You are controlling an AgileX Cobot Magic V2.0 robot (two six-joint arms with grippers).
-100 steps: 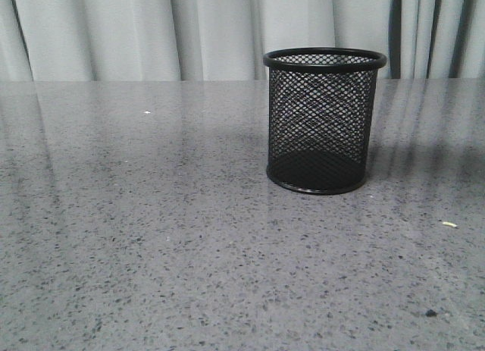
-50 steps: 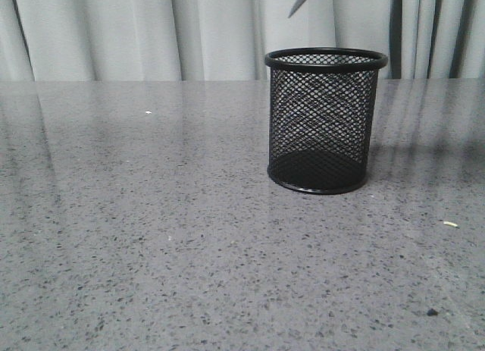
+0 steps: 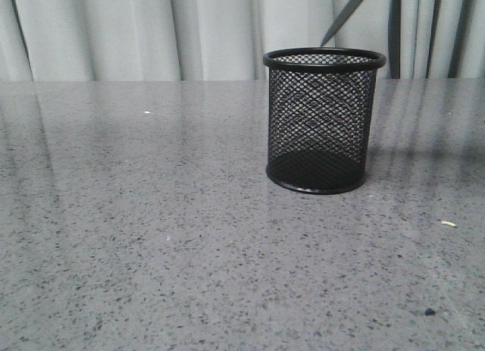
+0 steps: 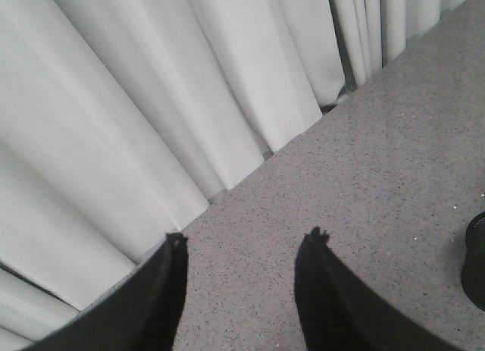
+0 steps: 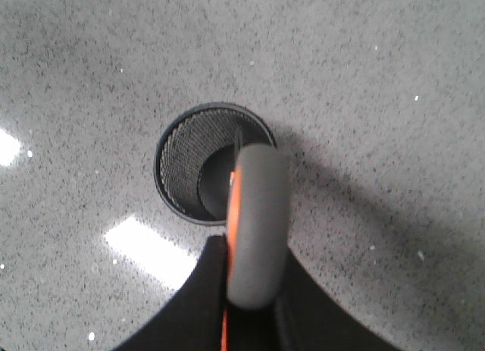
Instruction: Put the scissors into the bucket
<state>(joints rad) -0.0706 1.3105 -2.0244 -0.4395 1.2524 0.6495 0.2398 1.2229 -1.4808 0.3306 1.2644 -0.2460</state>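
A grey speckled surface [image 3: 151,237] is seen from the front, backed by pale pleated curtains [image 3: 114,32]. Its left half is shown carrying nothing but a tiny white fleck [image 3: 147,112]. Right of centre, the bucket [image 3: 323,120] is stood upright, a black wire-mesh cup with a solid rim and round base. Just above its rim, the slim dark tip of the scissors [image 3: 345,16] is seen slanting down from the upper right, pointed toward the cup's mouth, not yet inside. Further right, a small pale scrap [image 3: 449,224] and a dark speck [image 3: 430,312] are found on the surface.

In the left wrist view, the left end effector [image 4: 241,252] is shown with its two dark fingers spread apart and nothing between them, held over bare surface near the curtains.

In the right wrist view, the right end effector [image 5: 246,302] is seen closed around the scissors [image 5: 256,222], whose grey handle with an orange stripe is held directly above the open bucket [image 5: 193,165].
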